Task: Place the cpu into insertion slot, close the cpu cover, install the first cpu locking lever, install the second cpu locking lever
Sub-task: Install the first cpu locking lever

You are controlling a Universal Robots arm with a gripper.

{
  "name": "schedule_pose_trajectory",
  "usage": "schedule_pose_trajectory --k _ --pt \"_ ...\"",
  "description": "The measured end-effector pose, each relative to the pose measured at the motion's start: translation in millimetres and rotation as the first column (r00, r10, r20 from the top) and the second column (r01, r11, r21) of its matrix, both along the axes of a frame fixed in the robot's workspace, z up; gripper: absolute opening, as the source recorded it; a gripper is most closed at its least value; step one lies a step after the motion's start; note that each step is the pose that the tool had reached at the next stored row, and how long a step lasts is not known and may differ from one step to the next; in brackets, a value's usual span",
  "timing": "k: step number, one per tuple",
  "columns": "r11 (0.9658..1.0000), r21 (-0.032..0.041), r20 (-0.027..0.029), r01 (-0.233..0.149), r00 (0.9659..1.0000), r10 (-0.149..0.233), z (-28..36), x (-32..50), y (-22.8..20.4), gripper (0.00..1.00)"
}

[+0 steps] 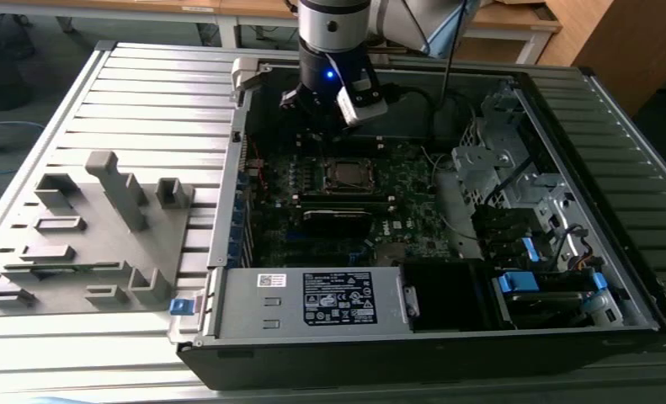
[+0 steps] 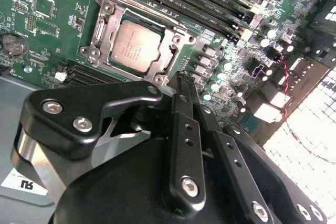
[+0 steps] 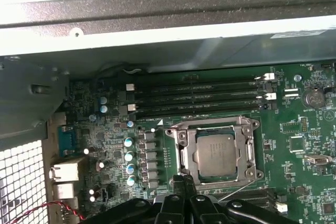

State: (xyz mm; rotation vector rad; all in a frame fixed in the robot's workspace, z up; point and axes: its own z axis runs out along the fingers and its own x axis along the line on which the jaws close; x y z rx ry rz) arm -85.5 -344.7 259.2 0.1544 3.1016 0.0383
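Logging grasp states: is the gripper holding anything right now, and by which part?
Nothing is held: the gripper is shut and empty, tips near a corner of the cpu cover, closed over the cpu.

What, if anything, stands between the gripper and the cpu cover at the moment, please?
Nothing visible does. In the first wrist view the gripper is right at one corner of the cpu cover, which frames the cpu. No cable or part lies between them.

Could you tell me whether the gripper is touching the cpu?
Apart: in the first wrist view, the cpu cover shows between the gripper and the cpu.
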Motion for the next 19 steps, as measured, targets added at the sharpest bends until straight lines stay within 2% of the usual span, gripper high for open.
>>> schedule_pose_trajectory --k 3,4,6,7,12,19 --pt "1.0 -0.0004 -0.0001 0.0 1.0 0.0 0.0 -0.1 0.0 0.11" --pt "1.0 -0.0003 -0.0033 0.0 1.0 0.0 0.0 -0.1 0.0 0.11" --pt "1.0 -0.0002 -0.0169 0.0 0.9999 0.0 -0.1 -0.1 0.0 0.11" --pt "1.0 -0.0002 -0.0193 0.0 0.9998 0.0 0.0 -0.1 -0.1 0.11" --pt "1.0 -0.0003 -0.0199 0.0 0.9998 0.0 -0.1 -0.1 0.0 0.11" --pt "1.0 -0.0002 -0.0198 0.0 0.9998 0.0 -0.9 -7.9 0.0 0.11"
